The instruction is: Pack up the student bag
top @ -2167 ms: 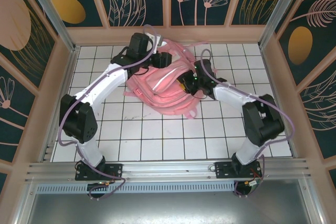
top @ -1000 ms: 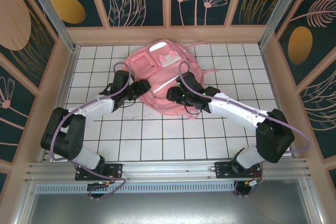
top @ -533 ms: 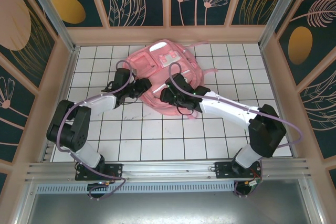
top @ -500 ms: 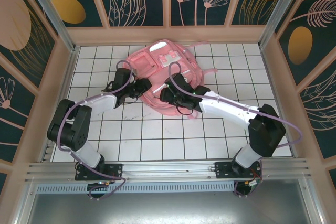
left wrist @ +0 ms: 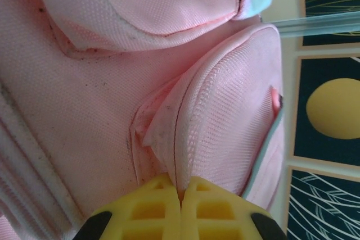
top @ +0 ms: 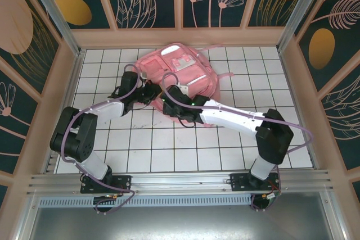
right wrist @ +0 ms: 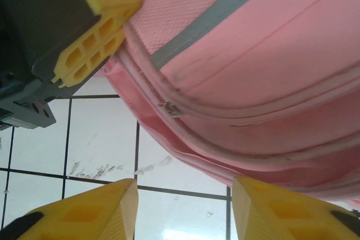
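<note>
The student bag (top: 185, 74), a soft pink backpack with a pale stripe and white patches, lies flat at the back middle of the tiled table. My left gripper (top: 151, 93) sits at the bag's left side. In the left wrist view its yellow fingertips (left wrist: 163, 206) are pressed together on a raised fold of the bag's fabric (left wrist: 185, 139). My right gripper (top: 167, 104) is at the bag's near left edge, close beside the left one. It stands open (right wrist: 183, 209) over bare tile, just below the bag's zip line and a small metal zip pull (right wrist: 171, 108).
The white tiled table (top: 169, 144) has free room in front of the bag. Wooden walls (top: 62, 82) close in the left, back and right. A pink strap (top: 226, 76) trails off the bag's right side. The left gripper's finger (right wrist: 93, 40) shows in the right wrist view.
The left gripper has closed on a fold of the bag. The right arm has swung left along the bag's near edge, up to the left gripper, and its jaws have widened a little.
</note>
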`<state>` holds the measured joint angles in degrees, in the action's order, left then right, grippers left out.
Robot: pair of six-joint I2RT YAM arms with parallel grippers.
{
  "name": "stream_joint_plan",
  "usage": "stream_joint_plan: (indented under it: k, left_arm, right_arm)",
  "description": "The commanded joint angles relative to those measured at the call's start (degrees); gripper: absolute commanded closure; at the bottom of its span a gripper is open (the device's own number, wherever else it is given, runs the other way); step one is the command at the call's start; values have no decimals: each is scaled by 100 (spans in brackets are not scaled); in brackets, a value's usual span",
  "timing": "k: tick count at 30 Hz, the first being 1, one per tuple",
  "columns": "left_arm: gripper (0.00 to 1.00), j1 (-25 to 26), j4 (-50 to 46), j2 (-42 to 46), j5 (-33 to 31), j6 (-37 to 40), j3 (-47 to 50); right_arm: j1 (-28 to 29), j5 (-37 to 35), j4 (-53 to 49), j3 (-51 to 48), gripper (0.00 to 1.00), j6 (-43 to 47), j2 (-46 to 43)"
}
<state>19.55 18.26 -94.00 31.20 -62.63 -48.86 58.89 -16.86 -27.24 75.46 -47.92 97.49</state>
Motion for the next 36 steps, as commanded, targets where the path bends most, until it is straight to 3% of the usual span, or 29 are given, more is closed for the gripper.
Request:
stream_joint_plan:
  k: [1,5,27,36]
  left_arm:
    - [100,58,981,312,642,-324,-101]
    - [100,92,1067,294,782,-458,-165]
    - [100,256,1391,162,927,-629,-134]
    - [100,258,1325,111,793,-569,-116]
  right_arm:
    - [80,-291,-29,352,57,-183,306]
    - [21,-719,-286,743,64,-708,678]
    - [-300,-1895,-1793,1761,69,-2000,1598]
    - [-271,-1951,-2182,1498,90,-2072,1291]
